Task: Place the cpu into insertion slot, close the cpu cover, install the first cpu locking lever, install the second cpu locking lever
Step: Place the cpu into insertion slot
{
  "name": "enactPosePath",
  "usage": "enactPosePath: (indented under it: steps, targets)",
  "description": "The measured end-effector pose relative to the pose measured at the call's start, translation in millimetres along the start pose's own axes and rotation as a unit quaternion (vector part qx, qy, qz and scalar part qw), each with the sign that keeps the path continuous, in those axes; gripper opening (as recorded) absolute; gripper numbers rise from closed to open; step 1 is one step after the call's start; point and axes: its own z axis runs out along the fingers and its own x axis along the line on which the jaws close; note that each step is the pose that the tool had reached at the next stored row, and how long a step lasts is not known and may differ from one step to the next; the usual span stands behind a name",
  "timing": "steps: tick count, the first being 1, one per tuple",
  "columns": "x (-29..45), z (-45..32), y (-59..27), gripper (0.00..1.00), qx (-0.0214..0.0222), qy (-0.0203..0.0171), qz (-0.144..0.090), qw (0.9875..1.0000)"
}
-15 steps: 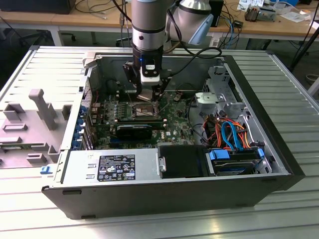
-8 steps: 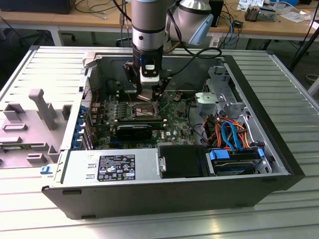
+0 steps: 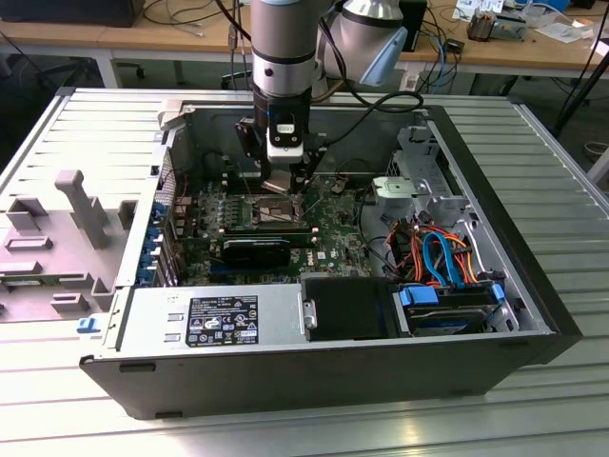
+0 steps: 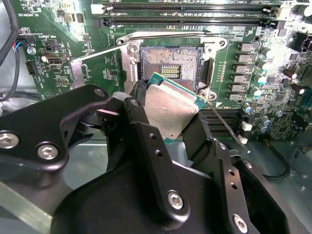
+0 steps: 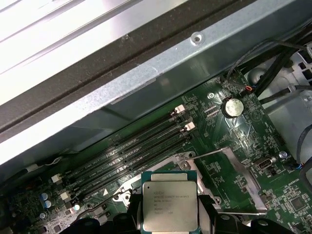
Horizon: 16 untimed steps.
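Note:
My gripper (image 4: 168, 127) is shut on the cpu (image 4: 168, 108), a flat square chip with a grey metal top and green edge, held by its two opposite sides between black fingers (image 4: 141, 124). In the first wrist view the cpu (image 5: 169, 202) hangs just above the board. The insertion slot (image 4: 170, 61) lies uncovered directly beyond the chip, its pin field and silvery rim showing. The cpu cover (image 5: 246, 178) is swung open to one side of the socket. In the exterior view the gripper (image 3: 284, 183) hovers over the insertion slot (image 3: 282, 211) inside the case.
Long black memory slots (image 5: 131, 151) run beside the socket. A thin metal lever (image 4: 225, 126) sticks out from the socket's corner. The case wall (image 5: 146, 83) stands close behind. A black fan shroud (image 3: 257, 252), power supply (image 3: 214, 319) and cables (image 3: 438, 252) fill the case's near side.

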Motion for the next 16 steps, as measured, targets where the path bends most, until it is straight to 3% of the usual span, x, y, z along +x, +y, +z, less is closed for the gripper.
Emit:
enactPosePath:
  steps: [16]
  targets:
    - [0.0, 0.3, 0.0, 0.55, -0.0004, -0.0009, 0.022, 0.9998]
